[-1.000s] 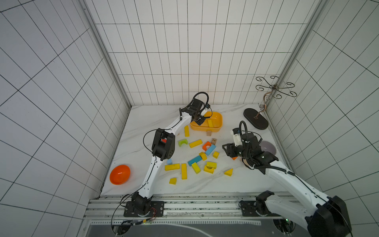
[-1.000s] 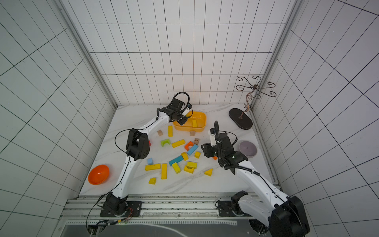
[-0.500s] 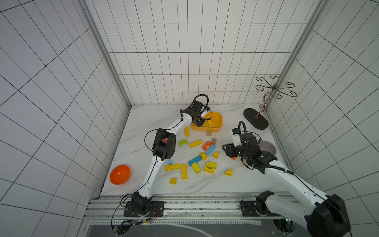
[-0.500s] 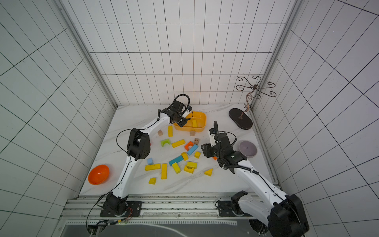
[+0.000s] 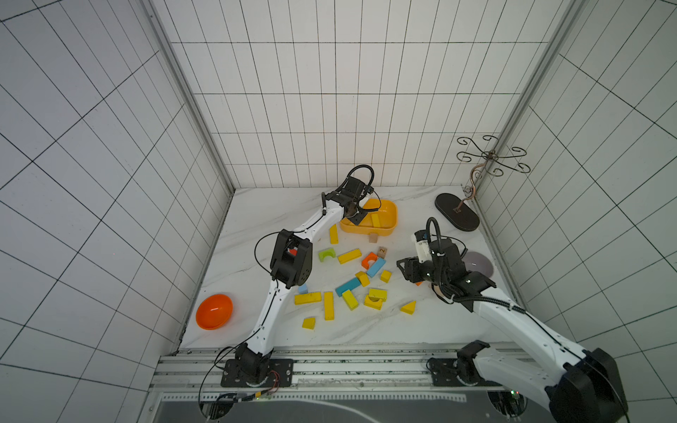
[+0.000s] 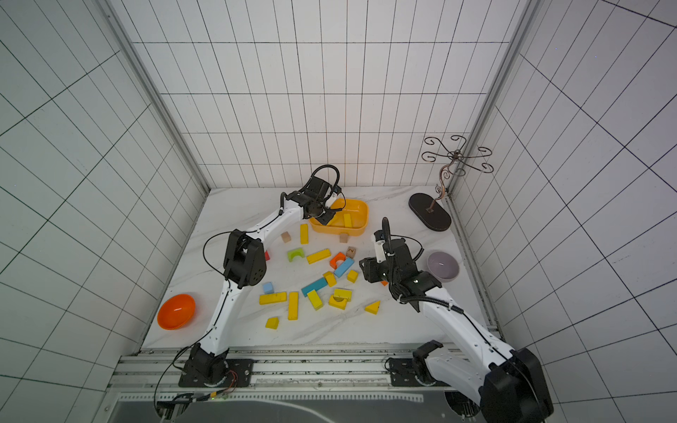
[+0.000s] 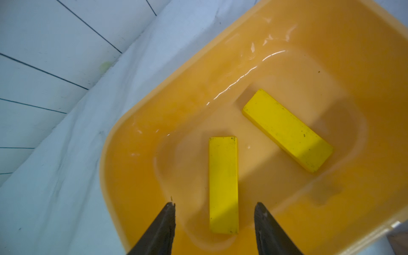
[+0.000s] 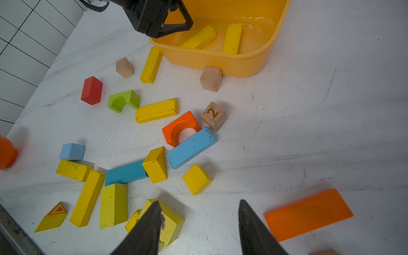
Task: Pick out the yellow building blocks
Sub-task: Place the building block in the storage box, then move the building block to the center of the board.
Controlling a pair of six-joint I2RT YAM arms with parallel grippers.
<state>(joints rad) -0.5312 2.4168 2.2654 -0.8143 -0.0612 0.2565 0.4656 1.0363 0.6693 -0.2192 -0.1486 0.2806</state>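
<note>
Drop-off: two yellow blocks (image 7: 223, 183) in tub (image 7: 132, 154); left claw (image 7: 215, 203) spread, right claw (image 8: 199, 201) spread, empty. Next, we reckon: fetch yellow cube (image 8: 196, 178).

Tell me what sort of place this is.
Probably a robot lab test booth, not a home: white tiled walls box in a table, two robot arms are bolted to a metal rail at its front, and toy blocks lie scattered.
</note>
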